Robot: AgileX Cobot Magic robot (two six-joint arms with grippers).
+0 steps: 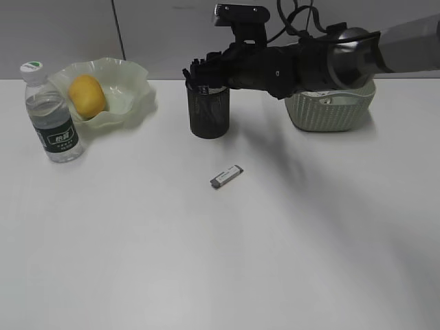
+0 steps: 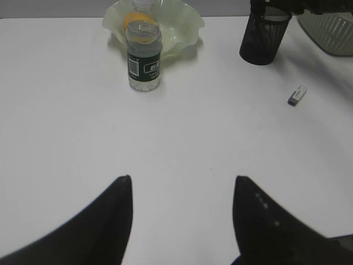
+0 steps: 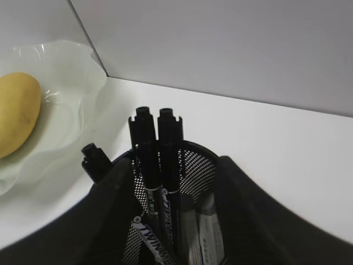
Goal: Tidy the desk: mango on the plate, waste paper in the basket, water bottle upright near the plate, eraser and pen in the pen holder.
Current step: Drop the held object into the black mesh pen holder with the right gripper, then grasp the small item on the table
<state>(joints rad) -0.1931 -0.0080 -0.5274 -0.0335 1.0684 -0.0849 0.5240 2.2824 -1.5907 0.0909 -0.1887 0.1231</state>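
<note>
Left claw seen spread, empty, lower frame. Right claw parted over pen holder, pens inside. Eraser mid-frame: light, stiff; best pinched across long sides.

- A pale grey wall rises behind the white tabletop, with a thin dark vertical seam left of centre
- Soft shadow falls across the surface at right
</note>
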